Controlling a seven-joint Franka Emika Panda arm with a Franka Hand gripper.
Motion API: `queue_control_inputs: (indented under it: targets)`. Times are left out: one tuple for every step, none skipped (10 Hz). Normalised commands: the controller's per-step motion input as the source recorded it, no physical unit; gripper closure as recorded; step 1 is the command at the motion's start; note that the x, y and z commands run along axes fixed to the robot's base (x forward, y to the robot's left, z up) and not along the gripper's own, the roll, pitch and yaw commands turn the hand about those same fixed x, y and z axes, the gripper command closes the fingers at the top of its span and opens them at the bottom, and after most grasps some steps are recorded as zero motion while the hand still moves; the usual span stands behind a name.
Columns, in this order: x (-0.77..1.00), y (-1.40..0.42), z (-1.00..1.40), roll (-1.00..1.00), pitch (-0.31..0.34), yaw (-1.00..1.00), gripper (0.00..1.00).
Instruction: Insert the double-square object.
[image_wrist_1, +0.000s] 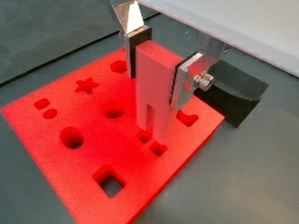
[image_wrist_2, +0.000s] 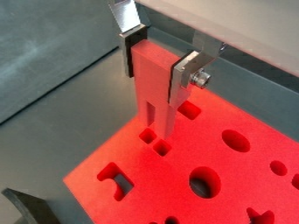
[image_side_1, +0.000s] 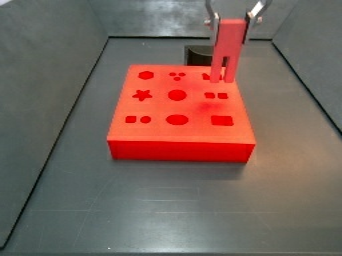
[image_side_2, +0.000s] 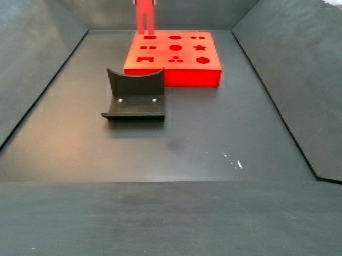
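Above the red block's (image_side_1: 181, 105) three o'clock edge in a side view, your gripper (image_wrist_1: 162, 54) pinches the double-square object (image_wrist_1: 156, 87) upright by its top, so its two prongs hang just over the paired square holes (image_wrist_1: 151, 143).

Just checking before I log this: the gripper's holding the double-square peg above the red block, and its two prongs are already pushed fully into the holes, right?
Not quite. The gripper does hold the double-square object over the red block, but the prongs are not seated: in both wrist views their tips hang just above the paired square holes, still outside them.
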Motion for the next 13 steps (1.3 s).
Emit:
queue_control_inputs:
  targets:
    - [0.02,0.00,-0.17,0.00,0.000,-0.01,1.00]
    - [0.11,0.02,-0.23,0.02,0.007,0.00,1.00]
    - [0.12,0.02,-0.19,0.00,0.004,0.00,1.00]
    - [0.11,0.01,-0.18,0.00,0.003,0.00,1.00]
    - [0.07,0.01,-0.19,0.00,0.000,0.00,1.00]
    - [0.04,0.01,-0.20,0.01,0.000,0.00,1.00]
    - [0.05,0.01,-0.19,0.00,0.000,0.00,1.00]
    - [0.04,0.02,-0.19,0.01,0.000,0.00,1.00]
    - [0.06,0.01,-0.18,0.00,0.000,0.00,1.00]
    - [0.09,0.02,-0.16,0.00,0.000,0.00,1.00]
    - [0.11,0.03,-0.16,0.00,0.000,0.00,1.00]
    - [0.11,0.03,-0.17,0.00,0.000,0.01,1.00]
    - [0.13,0.03,-0.17,0.00,0.000,0.01,1.00]
